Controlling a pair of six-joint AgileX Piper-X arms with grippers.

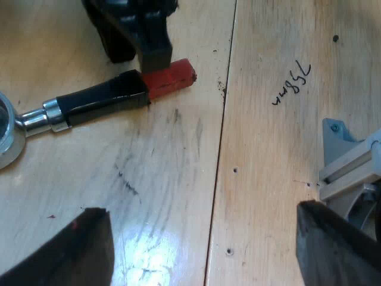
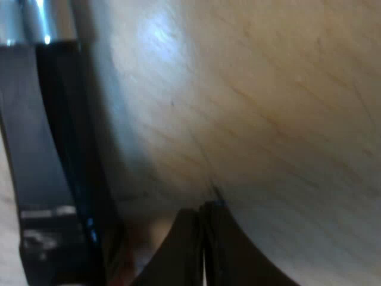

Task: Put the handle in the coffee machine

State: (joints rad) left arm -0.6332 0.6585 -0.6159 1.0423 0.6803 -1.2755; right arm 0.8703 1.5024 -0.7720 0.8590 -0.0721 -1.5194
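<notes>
My left fingers (image 1: 65, 253): wide, empty. My right fingers (image 2: 190, 250): pressed together beside the handle (image 1: 101, 98); risk: shoving it away ungrasped.

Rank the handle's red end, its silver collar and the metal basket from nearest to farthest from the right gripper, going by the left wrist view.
1. Red end: right at the tips of the right gripper.
2. Silver collar: farther along, past the black grip.
3. Metal basket: farthest, at the opposite end, beyond the collar.
</notes>
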